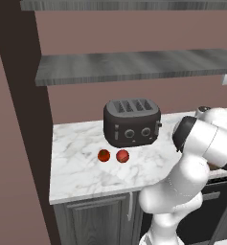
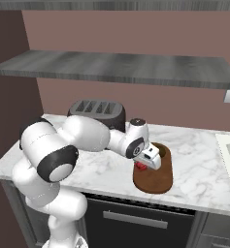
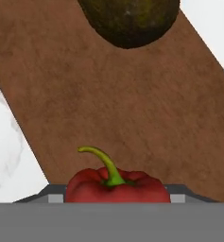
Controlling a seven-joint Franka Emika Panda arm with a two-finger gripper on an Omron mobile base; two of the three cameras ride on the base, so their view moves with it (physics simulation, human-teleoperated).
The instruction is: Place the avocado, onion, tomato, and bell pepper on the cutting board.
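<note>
— Where was the gripper [image 2: 144, 166] at that moment?

— Over the near-left part of the cutting board [image 2: 161, 177], low above the wood, at the end of the arm that reached across the marble counter [image 2: 204, 174].

— Was it holding anything?

— A red bell pepper [image 3: 117, 185] sat right at its tips in the hand view, stem [image 3: 104, 164] curling up towards the camera. The finger pads themselves were hidden, so I cannot tell whether the jaws were clamped on it or apart.

— And the avocado?

— The avocado [image 3: 128, 21] lay on the board ahead of the gripper, well apart from the pepper, with bare brown wood between them.

— What of the other items?

— Two small red balls, one orange-red ball [image 1: 104, 155] and one red ball [image 1: 122, 156], rested side by side on the counter far off to the gripper's side, just in front of the dark toaster [image 1: 132, 122]. Which was the tomato and which the onion I could not say. Neither was on the board.
</note>
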